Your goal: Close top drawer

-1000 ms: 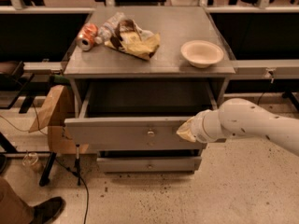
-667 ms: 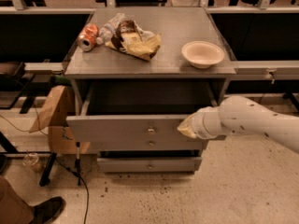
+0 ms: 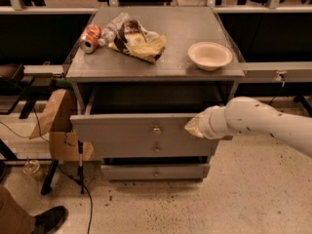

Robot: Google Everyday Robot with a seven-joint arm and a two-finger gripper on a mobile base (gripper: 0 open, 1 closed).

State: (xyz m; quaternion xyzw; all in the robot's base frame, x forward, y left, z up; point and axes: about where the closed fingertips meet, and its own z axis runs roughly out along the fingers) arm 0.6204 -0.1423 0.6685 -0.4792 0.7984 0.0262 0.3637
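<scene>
The top drawer (image 3: pixel 122 130) is a wide grey box with a plain front panel and a small metal knob (image 3: pixel 156 129) at its centre. It stands partly pulled out of the grey cabinet (image 3: pixel 146 69). My gripper (image 3: pixel 193 127) is at the end of the white arm (image 3: pixel 258 123) that comes in from the right. It rests against the right part of the drawer's front panel, a little right of the knob.
On the cabinet top lie a soda can (image 3: pixel 89 38), a plastic bottle (image 3: pixel 109 32), a chip bag (image 3: pixel 141 43) and a white bowl (image 3: pixel 210 55). Two narrower drawer fronts (image 3: pixel 155 171) sit below. A paper bag (image 3: pixel 56 116), cables and a person's shoe (image 3: pixel 48 219) are at the left.
The top drawer front has moved back toward the cabinet, and my gripper has moved with it against the panel.
</scene>
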